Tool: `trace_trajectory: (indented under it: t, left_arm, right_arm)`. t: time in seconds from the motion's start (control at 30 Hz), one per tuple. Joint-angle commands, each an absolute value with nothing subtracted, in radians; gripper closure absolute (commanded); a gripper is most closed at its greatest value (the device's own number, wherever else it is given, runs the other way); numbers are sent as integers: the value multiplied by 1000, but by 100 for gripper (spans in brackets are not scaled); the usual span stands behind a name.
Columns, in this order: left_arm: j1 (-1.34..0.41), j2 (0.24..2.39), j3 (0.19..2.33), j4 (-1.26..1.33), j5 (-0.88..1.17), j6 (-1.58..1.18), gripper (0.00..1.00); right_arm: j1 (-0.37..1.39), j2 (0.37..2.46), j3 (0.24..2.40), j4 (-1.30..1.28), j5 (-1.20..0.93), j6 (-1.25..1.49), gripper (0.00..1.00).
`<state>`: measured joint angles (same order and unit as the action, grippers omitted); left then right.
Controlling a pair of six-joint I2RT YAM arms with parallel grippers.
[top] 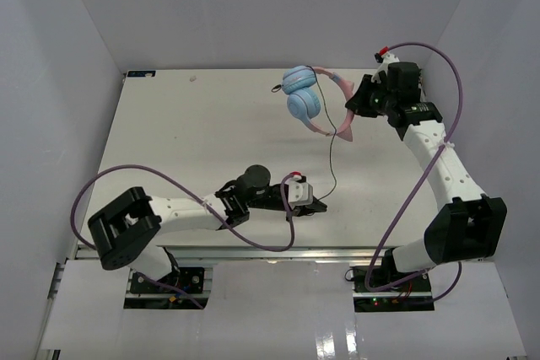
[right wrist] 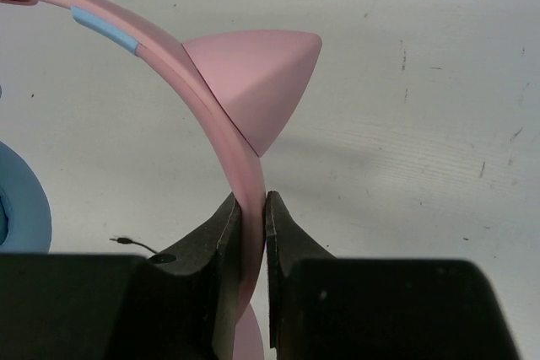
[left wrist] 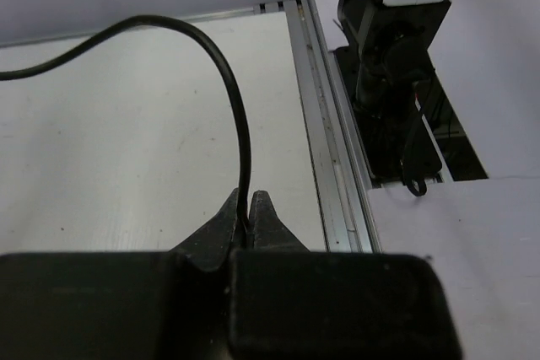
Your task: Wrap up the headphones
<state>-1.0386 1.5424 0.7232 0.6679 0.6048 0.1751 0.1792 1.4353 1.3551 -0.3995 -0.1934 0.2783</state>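
top external view: headphones (top: 305, 100) are at the far right of the table (top: 186, 141), just left of the right pincer (top: 350, 117), which meets the pink headband (top: 336, 131). cord (top: 332, 153) runs from them toward the near edge, into the left pincer (top: 318, 206). whether the headphones rest on the table or hang clear cannot be told. open table lies beyond the left arm and left of the right arm; walls (top: 253, 6) close three sides.

left wrist view: left pincer (left wrist: 249, 223) is closed narrow on the cord (left wrist: 229, 73), which arcs up and is cut off at the left. edge rail (left wrist: 325, 166) lies just right of the tips, right arm base (left wrist: 392, 56) beyond it.

right wrist view: right pincer (right wrist: 251, 218) clamps the headband (right wrist: 215, 128) just below a cat ear (right wrist: 257, 73). one blue earcup (right wrist: 18, 200) is cut off at left. a black wire end (right wrist: 126, 244) beside the left finger is too small to identify.
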Motion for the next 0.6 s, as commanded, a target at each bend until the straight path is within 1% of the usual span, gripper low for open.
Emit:
trace_trajectory:
  t: [0.0, 0.07, 0.13, 0.3, 0.37, 0.4, 0.43, 0.57]
  left_arm:
    - [-1040, 1409, 653, 596, 594, 209, 100]
    - [-1026, 1395, 621, 568, 578, 227, 100]
    - [-994, 1409, 610, 573, 606, 221, 100]
    - [-923, 1494, 640, 570, 665, 218, 100]
    - [-895, 1533, 647, 591, 671, 215, 100]
    - [-876, 1535, 643, 601, 676, 207, 100]
    - [-847, 1529, 637, 632, 678, 199, 100]
    - [-786, 1472, 606, 680, 718, 158, 100]
  right_arm:
    - [168, 1385, 1355, -277, -319, 250, 92]
    - [163, 1365, 1355, -265, -386, 199, 92]
    - [160, 1343, 1344, -249, -456, 163, 92]
    - [155, 1276, 1337, -223, -603, 166, 92]
    - [149, 1260, 1346, -225, -717, 165, 92]
    - [144, 1247, 1348, -225, -748, 158, 92]
    - [138, 1235, 1344, -225, -831, 112, 92]
    - [127, 1165, 1280, -244, -890, -25, 92]
